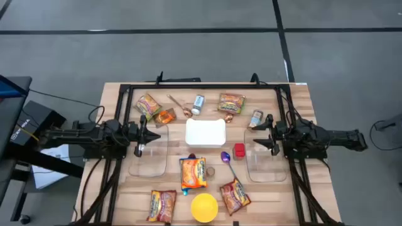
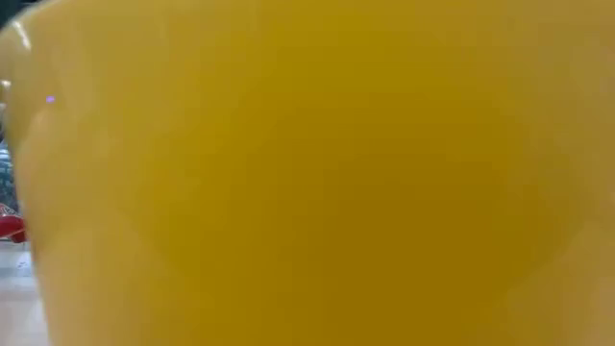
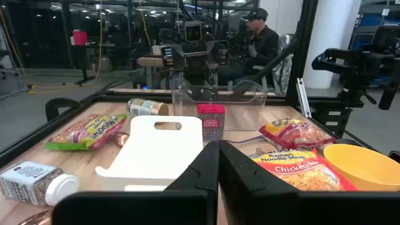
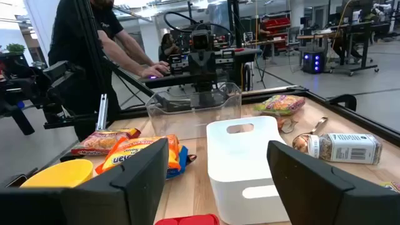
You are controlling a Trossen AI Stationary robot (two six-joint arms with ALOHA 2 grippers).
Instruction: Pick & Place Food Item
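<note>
- My left gripper (image 1: 139,135) sits at the table's left edge above the left bin (image 1: 149,160), jaws pressed together on nothing.
- My right gripper (image 1: 264,135) waits over the right bin (image 1: 266,164), jaws wide apart and empty.
- No food is lifted yet; the chicken ramen (image 1: 193,172) lies flat mid-table, just near of the white tray (image 1: 205,132).
- Risk, as I judge it: the glossy, crinkly packets lie flat, so the fingers could skate over the film or pinch only a corner.
- The purple spoon (image 1: 227,161) and red box (image 1: 239,150) lie close beside the ramen and could get knocked.
- The smooth, round yellow bowl (image 1: 204,207) fills the low view, so I can't check height from there.
- The clear, rigid bins are hard to see; a rim strike is possible.
</note>
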